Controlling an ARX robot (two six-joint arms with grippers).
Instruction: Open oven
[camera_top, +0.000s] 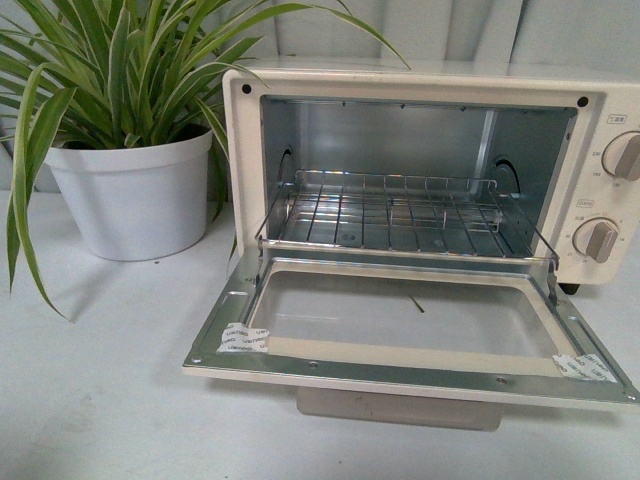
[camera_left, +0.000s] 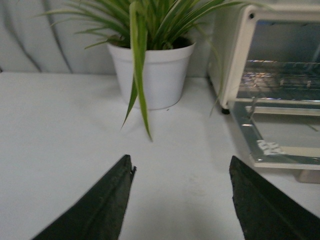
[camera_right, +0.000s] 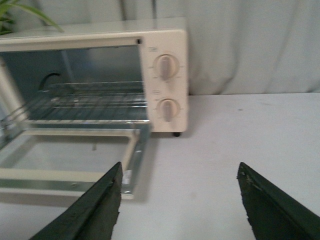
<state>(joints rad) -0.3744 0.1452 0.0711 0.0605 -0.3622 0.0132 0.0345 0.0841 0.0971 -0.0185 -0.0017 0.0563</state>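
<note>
Front view, left to right: you've got a potted plant (camera_top: 130, 130) at far left, long green striped leaves in a white pot, sitting on the white table (camera_top: 100, 400). Some leaves droop over the pot rim and down toward the table.

Just right of it is the oven (camera_top: 420, 200), cream-white, filling the middle and right of the view. Its door (camera_top: 410, 335) is fully dropped, lying roughly flat toward you, glass window facing up, hinged at the oven's lower front edge. Small taped labels sit at both outer corners of the door frame. The pale bar handle (camera_top: 400, 407) shows under the door's outer edge. Inside, the wire rack (camera_top: 395, 215) sits level in the metal cavity. Two round knobs (camera_top: 610, 200) are stacked on the panel at the oven's right side, one above the other. A black foot shows below the panel.

Neither arm shows in the front view.

Left wrist view: the left gripper (camera_left: 182, 172) is spread wide, both dark fingers (camera_left: 100, 210) apart with bare table between them, holding nothing. It's off the oven, with the plant ahead and the oven's open door corner to the side.

Right wrist view: the right gripper (camera_right: 180, 172) is also spread wide and empty, over bare table. One finger (camera_right: 95, 210) sits near the door's outer corner in the picture; you can't tell contact from this view. The oven's knob panel is ahead, well apart.
</note>
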